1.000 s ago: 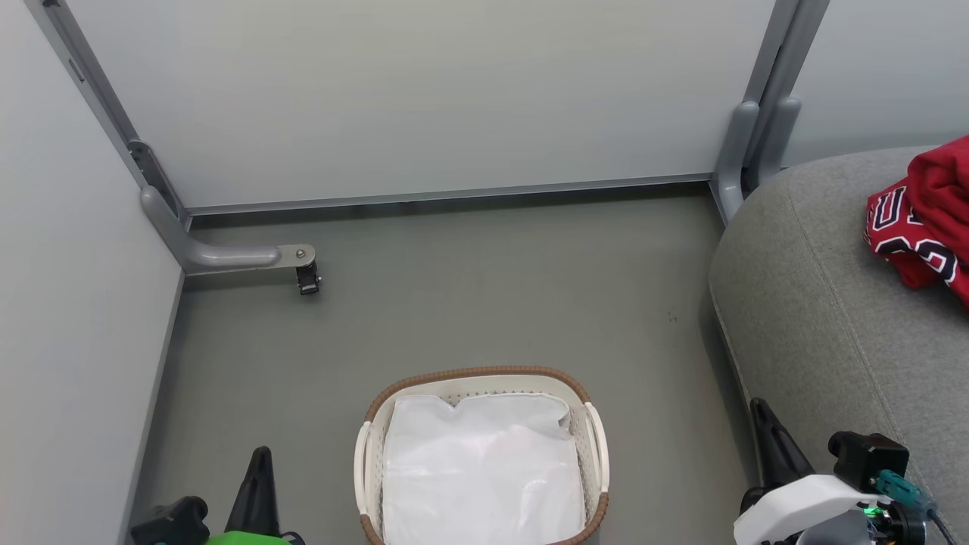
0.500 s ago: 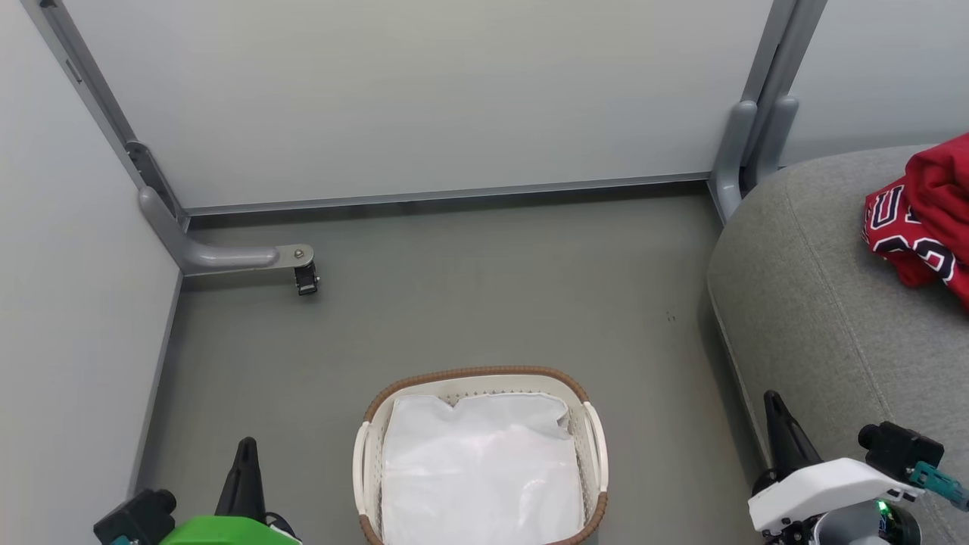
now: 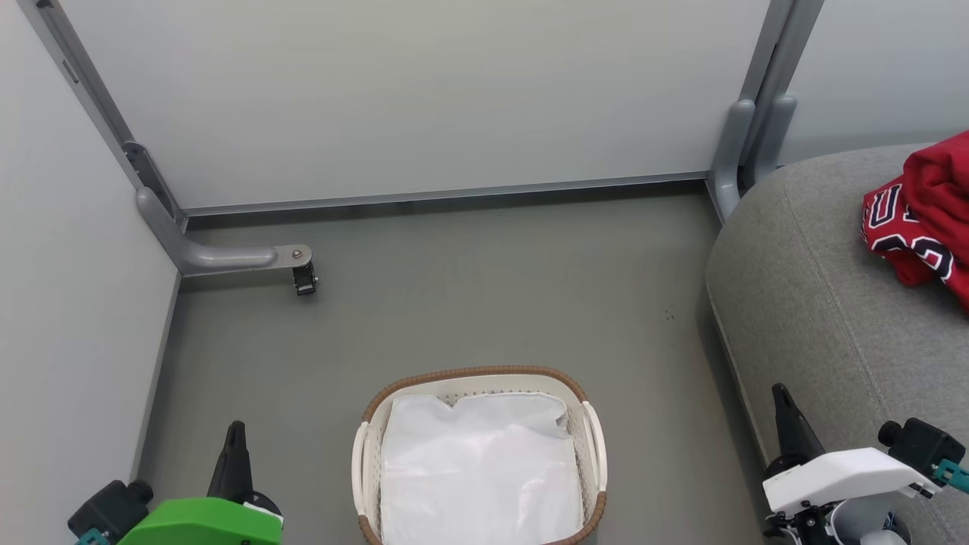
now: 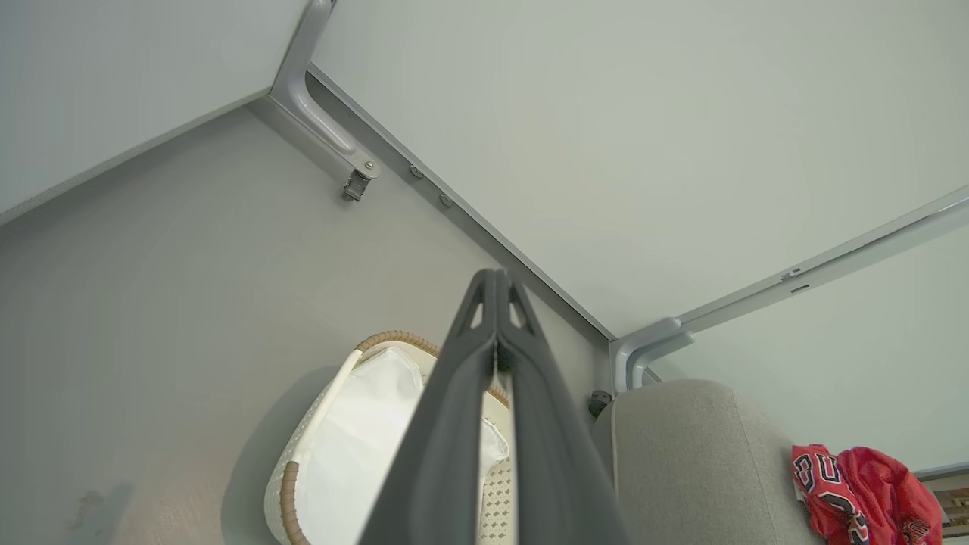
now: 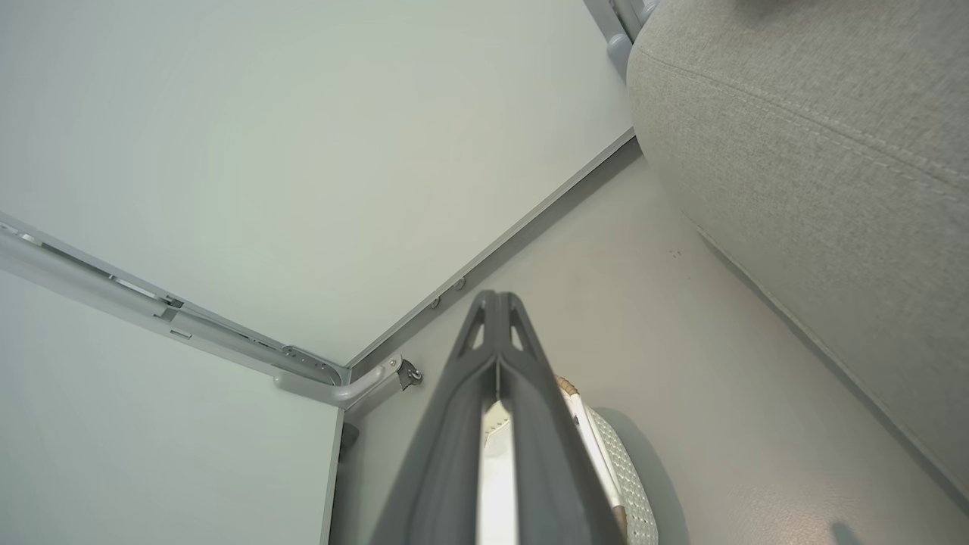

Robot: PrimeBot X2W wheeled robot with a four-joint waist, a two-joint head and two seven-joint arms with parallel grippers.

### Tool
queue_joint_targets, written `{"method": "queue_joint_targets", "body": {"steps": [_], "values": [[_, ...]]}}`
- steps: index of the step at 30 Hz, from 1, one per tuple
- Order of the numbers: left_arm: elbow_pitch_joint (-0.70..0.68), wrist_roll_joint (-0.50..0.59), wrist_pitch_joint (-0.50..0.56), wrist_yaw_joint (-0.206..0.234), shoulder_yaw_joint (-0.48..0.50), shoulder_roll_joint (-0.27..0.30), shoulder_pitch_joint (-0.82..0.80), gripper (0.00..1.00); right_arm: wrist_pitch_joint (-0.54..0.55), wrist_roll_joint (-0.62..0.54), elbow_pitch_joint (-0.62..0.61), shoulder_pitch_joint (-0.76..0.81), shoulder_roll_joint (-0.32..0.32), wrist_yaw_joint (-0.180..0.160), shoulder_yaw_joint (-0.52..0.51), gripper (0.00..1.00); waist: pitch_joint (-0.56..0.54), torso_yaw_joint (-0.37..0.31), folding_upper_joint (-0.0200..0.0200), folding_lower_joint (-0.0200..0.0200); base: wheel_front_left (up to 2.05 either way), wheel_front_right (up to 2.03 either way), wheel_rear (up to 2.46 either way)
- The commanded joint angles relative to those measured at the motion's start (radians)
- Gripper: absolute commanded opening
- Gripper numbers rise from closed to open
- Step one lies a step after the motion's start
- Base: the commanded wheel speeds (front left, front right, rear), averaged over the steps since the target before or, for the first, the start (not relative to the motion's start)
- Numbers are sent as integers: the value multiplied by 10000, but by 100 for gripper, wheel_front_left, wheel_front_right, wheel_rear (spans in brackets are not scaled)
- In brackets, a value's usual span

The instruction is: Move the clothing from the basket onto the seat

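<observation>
Red sports garments (image 3: 927,219) with white trim, one bearing black white-edged lettering, lie bunched on the large grey fabric sofa cushion (image 3: 817,303). They are well apart from the oval cream perforated plastic basket (image 3: 477,372) with its brown woven rim, which stands on the grey floor (image 3: 469,288). A plain white liner sheet (image 3: 481,469) lies in the basket, and no red cloth is visible there. The transfer therefore looks not yet done, with the red garments still to lift, though the basket's near end is cut off at the picture's edge. The left gripper (image 3: 233,454), low to the basket's left, has its two dark fingers pressed together on nothing. The right gripper (image 3: 783,416), low by the cushion's edge, is likewise closed and empty.
</observation>
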Motion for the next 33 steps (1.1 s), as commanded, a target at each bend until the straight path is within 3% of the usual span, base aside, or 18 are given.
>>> {"method": "queue_joint_targets", "body": {"steps": [1, 33], "values": [[-126, -317, 74, -66, 117, -23, -291, 0, 76, 339, -165, -268, -57, -2, -74, 0, 0, -3, 0, 0, 0, 0, 0], [-333, -3456, 1040, -248, 741, -88, -755, 0, 1026, 3921, -350, -489, -86, -5, -438, 0, 16, -74, 0, 0, 0, 0, 0]]}}
